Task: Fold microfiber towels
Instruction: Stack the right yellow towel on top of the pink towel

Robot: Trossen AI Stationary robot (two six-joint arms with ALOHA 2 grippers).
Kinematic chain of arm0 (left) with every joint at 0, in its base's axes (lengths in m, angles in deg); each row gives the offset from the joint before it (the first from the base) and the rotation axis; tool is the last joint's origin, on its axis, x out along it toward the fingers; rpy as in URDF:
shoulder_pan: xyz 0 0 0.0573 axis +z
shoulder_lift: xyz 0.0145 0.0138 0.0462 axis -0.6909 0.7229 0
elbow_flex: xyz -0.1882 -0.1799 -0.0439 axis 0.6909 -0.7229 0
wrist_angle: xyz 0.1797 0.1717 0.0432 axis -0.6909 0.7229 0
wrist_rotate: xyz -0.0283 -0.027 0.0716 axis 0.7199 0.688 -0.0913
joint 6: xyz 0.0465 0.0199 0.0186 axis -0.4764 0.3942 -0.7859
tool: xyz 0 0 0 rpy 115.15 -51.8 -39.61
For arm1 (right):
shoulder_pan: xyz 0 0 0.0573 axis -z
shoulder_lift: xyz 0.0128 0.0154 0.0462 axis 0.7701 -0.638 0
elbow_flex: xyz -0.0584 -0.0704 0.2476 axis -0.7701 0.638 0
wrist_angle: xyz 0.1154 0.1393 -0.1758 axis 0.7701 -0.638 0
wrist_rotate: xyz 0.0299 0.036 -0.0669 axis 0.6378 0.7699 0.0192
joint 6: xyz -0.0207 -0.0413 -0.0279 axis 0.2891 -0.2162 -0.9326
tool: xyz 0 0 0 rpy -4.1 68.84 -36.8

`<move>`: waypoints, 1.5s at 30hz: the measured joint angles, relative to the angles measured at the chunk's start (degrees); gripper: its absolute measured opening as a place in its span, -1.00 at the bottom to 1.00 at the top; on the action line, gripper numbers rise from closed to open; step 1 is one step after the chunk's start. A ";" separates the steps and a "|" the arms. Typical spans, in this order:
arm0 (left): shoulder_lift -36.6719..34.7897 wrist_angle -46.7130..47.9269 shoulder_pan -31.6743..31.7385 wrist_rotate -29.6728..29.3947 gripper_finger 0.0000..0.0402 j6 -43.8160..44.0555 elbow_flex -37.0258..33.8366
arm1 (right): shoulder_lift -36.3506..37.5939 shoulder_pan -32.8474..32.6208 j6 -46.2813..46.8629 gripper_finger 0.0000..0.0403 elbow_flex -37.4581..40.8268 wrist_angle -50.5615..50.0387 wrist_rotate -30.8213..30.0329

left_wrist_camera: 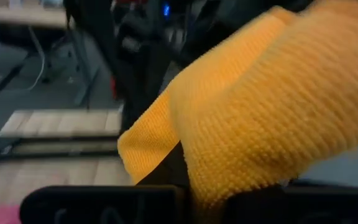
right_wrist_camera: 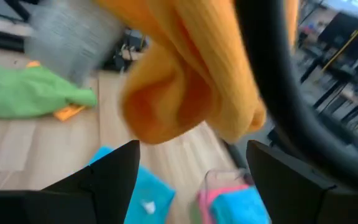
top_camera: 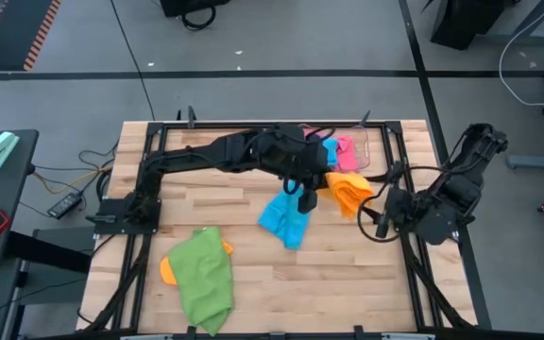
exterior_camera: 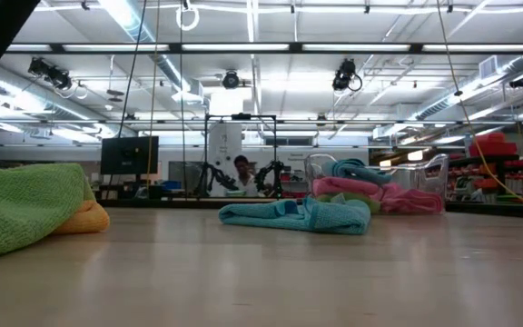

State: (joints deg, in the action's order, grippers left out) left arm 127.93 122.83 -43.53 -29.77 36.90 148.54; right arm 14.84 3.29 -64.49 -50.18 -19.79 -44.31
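Note:
An orange microfiber towel [top_camera: 349, 189] hangs bunched in the air near the table's right side, with my left gripper [top_camera: 315, 187] shut on it. It fills the left wrist view as the orange towel [left_wrist_camera: 272, 106]. My right gripper [right_wrist_camera: 191, 180] is open just right of it, and the towel [right_wrist_camera: 191, 74] hangs in front of its spread fingers. A sky-blue towel [top_camera: 285, 219] lies crumpled at mid-table. A green towel [top_camera: 202, 276] lies near the front left, over another orange one [top_camera: 166, 270]. My left gripper holds the orange towel by a bunched part [left_wrist_camera: 197, 186] at the fingers; the cloth itself covers the place of contact. The towel is lifted clear of the table and droops in loose folds [right_wrist_camera: 166, 106], slack.
A clear plastic tray [top_camera: 371, 151] at the far right holds pink and blue towels [top_camera: 340, 151]. It also shows behind the blue towel [exterior_camera: 298, 214] as the tray [exterior_camera: 429, 173]. Bare wood lies at the table's near middle and right. A person sits far off in the room.

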 joint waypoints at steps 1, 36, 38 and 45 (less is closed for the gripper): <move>-0.06 -1.76 -0.26 0.01 -0.86 0.58 0.00 | -0.22 -0.01 -1.98 0.52 -0.49 1.03 -0.47; -0.92 -5.01 1.21 -1.01 -0.81 -9.09 -0.04 | -1.67 0.61 -28.35 0.58 -7.16 15.56 -5.62; -0.68 -4.43 1.26 -0.99 -0.82 -9.61 -0.09 | -1.76 0.63 -31.55 0.58 -7.15 17.84 -5.40; -0.22 -5.56 0.86 -0.97 -0.83 -11.47 -0.09 | -1.74 0.97 -37.04 0.58 -7.15 20.68 -4.80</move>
State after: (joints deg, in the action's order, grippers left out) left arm 127.72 117.27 -42.67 -30.73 25.43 148.45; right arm 13.11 4.26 -101.53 -57.33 0.89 -49.10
